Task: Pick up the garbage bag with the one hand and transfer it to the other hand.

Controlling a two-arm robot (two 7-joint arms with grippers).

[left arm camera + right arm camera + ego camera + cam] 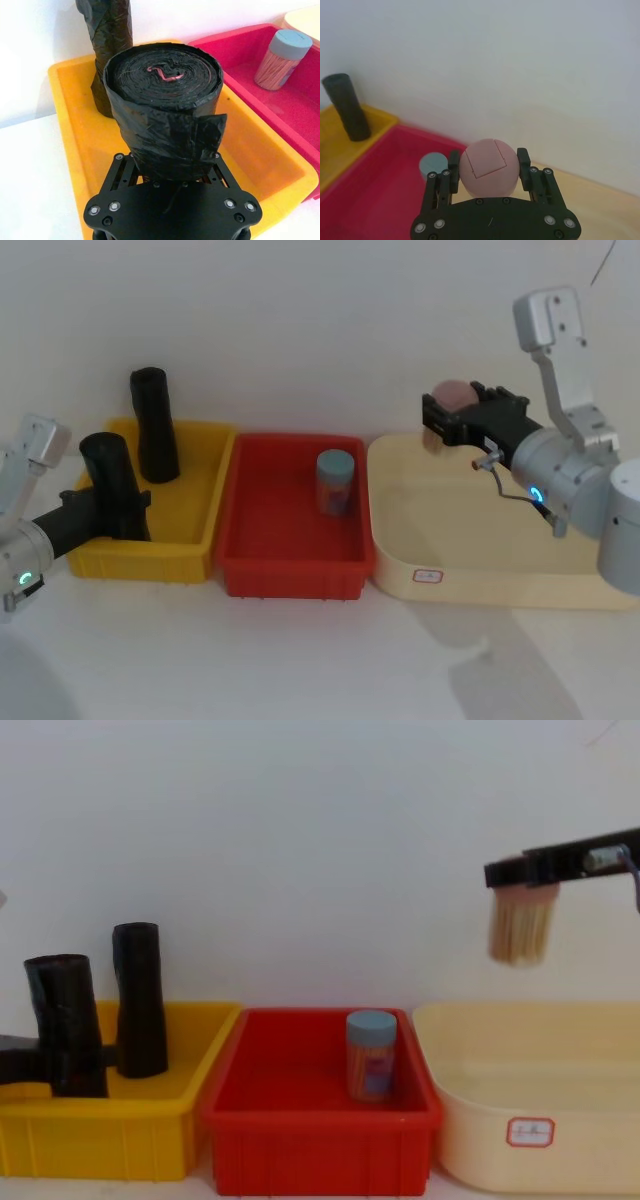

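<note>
Grips the bag [112, 475] low down with the left tool [118, 512], closed round it, upright at the near left of the yellow bin [150, 565]. Just beyond, another roll [153, 425]. Holds a pink-capped jar [453, 395] in the right tool [455, 418], shut on it, over the far left of the cream tub [480, 585].

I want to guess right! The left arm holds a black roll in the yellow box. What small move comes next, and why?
Probably a straight lift. The left gripper has its jaws shut around the garbage bag, low inside the yellow bin beside another black roll. Rising should clear the bin wall before it heads toward the right gripper, which holds a jar.
</note>
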